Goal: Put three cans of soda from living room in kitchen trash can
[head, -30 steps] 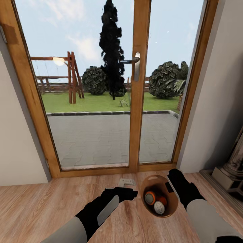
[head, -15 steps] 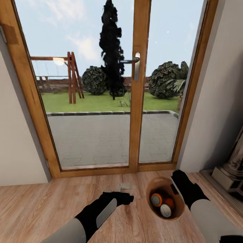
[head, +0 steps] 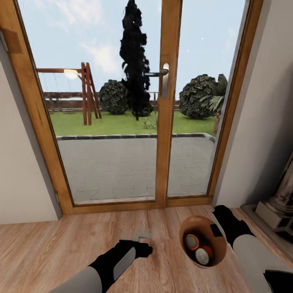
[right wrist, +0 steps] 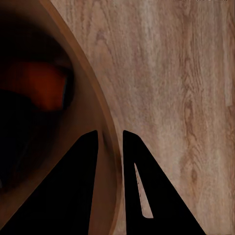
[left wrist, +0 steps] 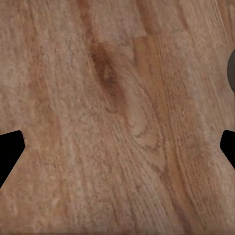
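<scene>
The tash can [head: 216, 255], tan inside, is held up above the wood floor at the lower right of the head view. Cans of soda lie in it: one round end [head: 192, 241], a second round end [head: 202, 256], and an orange side [head: 208, 248] between them. My right gripper [head: 214, 231] is shut on the bin's far-right rim; in the right wrist view the rim [right wrist: 100, 110] runs between its two close fingers [right wrist: 110, 147], with an orange can [right wrist: 41, 88] dim inside. My left gripper [head: 145, 248] hangs open over bare floor left of the bin, fingertips wide apart [left wrist: 117, 147].
A wood-framed glass patio door [head: 169, 122] with a metal handle [head: 164, 79] fills the wall ahead. White walls close in on both sides. A stone statue base [head: 278, 207] stands at the right edge. Wood floor [head: 61, 248] stretches to the left.
The bin has moved to the right and nearer to me with my right gripper on its rim. My left arm has drawn back toward me and lower in the view.
</scene>
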Robot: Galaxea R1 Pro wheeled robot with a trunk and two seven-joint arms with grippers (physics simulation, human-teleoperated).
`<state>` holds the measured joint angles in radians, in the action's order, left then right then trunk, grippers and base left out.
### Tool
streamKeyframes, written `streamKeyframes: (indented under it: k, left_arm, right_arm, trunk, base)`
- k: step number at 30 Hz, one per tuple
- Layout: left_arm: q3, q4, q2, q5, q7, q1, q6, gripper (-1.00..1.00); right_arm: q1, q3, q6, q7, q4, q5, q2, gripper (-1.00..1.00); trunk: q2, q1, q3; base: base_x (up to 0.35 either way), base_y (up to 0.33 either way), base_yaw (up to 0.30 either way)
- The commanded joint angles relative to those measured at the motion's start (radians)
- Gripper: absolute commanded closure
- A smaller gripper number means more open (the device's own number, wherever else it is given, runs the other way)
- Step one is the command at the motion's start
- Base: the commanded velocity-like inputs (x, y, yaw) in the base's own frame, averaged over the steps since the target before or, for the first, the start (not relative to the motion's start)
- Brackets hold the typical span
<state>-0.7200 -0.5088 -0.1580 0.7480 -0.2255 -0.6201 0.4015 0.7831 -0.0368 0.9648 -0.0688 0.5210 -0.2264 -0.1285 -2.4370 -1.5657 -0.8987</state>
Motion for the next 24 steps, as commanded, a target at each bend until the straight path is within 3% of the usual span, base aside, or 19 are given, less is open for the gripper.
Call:
streamKeyframes:
  k: [1,9,18,24]
  left_arm:
    - [0.002,0.011,0.000,0.000,0.000,0.000,0.000,-1.00]
    - [0.006,0.041,0.000,0.001,0.000,0.000,-0.004,-1.00]
    - [0.009,0.097,0.001,0.002,0.000,0.000,-0.026,-1.00]
    - [0.010,0.120,0.001,0.006,0.000,-0.001,-0.034,-1.00]
  right_arm:
    - [0.001,-0.007,-0.016,0.001,-0.006,-0.002,-0.002,1.00]
    - [0.003,-0.020,-0.088,0.001,-0.070,-0.002,-0.034,1.00]
    - [0.002,-0.024,-0.106,0.004,-0.084,0.002,-0.044,1.00]
    - [0.002,-0.084,-0.119,0.010,-0.130,0.001,-0.063,1.00]
  trunk:
    - [0.000,0.000,0.000]
    - [0.000,0.000,0.000]
    - [0.000,0.000,0.000]
    - [0.000,0.000,0.000]
  base:
    - [0.000,0.000,0.000]
    - [0.000,0.000,0.000]
    - [0.000,0.000,0.000]
    - [0.000,0.000,0.000]
